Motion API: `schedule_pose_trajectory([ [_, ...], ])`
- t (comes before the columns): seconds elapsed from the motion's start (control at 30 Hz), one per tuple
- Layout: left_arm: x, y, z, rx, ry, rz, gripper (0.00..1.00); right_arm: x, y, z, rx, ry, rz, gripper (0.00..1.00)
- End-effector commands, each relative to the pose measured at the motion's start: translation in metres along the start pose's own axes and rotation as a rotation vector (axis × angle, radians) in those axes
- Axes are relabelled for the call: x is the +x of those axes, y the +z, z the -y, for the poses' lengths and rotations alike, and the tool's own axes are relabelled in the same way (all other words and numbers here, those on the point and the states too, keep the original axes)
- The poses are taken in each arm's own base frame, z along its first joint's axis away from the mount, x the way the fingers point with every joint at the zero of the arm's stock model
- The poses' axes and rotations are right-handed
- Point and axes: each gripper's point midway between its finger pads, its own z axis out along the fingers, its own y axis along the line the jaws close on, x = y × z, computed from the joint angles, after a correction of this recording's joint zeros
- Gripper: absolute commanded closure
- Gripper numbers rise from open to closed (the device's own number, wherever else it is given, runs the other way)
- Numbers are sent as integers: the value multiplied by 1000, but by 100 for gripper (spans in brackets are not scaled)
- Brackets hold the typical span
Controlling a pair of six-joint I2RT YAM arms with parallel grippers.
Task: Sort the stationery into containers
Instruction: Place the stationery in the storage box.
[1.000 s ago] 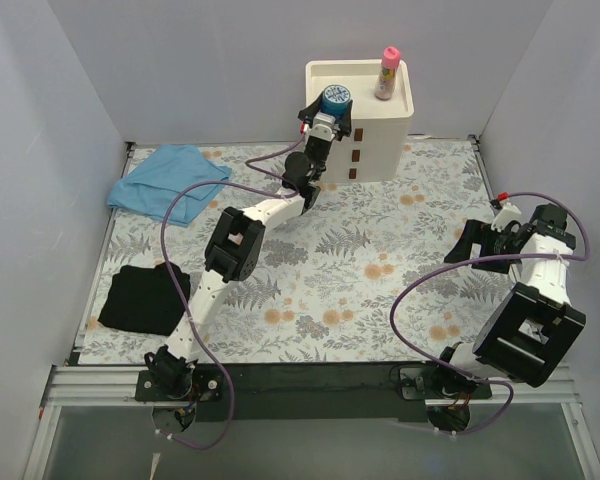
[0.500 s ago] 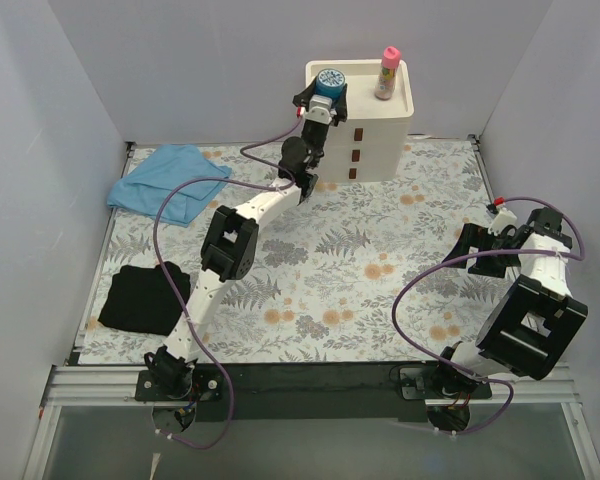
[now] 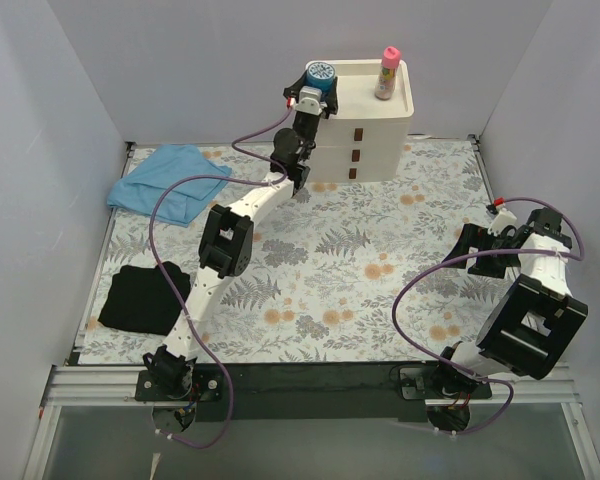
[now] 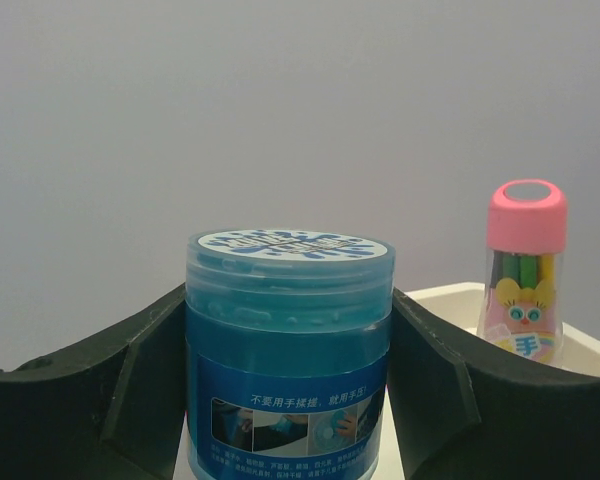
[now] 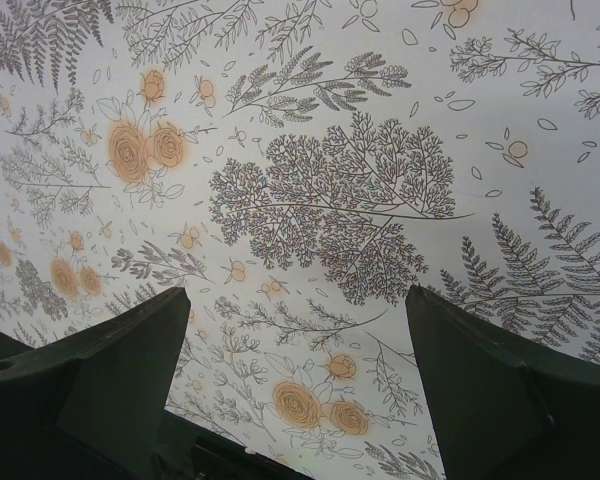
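Gleaming translucent blue jar (image 4: pixel 288 350), patterned lid, printed label, left claw (image 4: pixel 290 385)

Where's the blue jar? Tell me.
Top view: blue jar in the left gripper, at the left edge of the drawer tray, pink tube to its right.

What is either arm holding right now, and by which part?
The left gripper holds the blue jar by the sides of its body, a finger on each side. The right gripper is open and empty.
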Motion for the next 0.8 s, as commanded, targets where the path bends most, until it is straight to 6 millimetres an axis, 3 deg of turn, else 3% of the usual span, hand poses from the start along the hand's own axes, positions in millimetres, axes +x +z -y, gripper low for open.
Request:
schedule_pose_trajectory([
  [0.0,-20,6,4,8,-17,40,100,-9,0,3,-2,-5,22,2],
  [0.5,9,-5,14,34,-22,-17,100,-4,6,8,-1,7,4,2],
  [0.77,19,-7,17,43,-32,-31,86,-3,8,10,2,9,-2,2],
])
